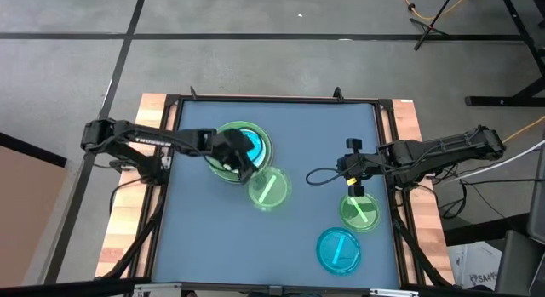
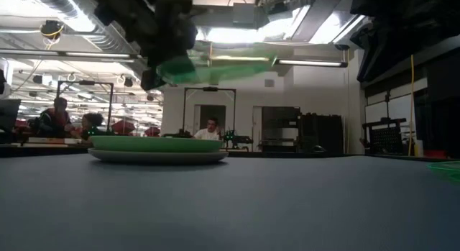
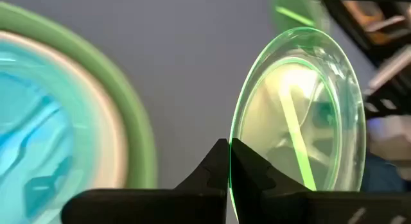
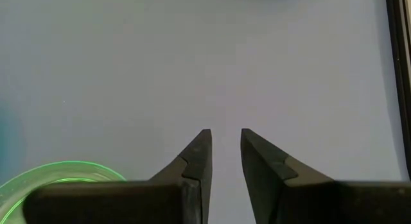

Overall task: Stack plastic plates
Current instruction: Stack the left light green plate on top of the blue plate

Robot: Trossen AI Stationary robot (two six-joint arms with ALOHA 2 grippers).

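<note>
Translucent green plastic is what the left gripper (image 1: pixel 244 174) has pinched by the rim: a small green plate (image 1: pixel 269 188) held clear of the table, just right of and below the stack (image 1: pixel 241 146) at upper centre of the high view. That stack shows a blue plate (image 1: pixel 252 145) on top with a light green rim around it (what lies beneath is hard to make out from above). In the left wrist view the fingers (image 3: pixel 215 166) meet on the plate's edge, and in the low view it hangs above the stack and to its right. The right gripper (image 1: pixel 356 185) waits at centre right with its fingers slightly parted and nothing between them, just above a second green plate (image 1: pixel 361 212); another blue plate (image 1: pixel 339 250) lies at lower right. To do this step well, the left arm should probably centre the held plate over the blue one, level it, lower until it nests, and only then release.
</note>
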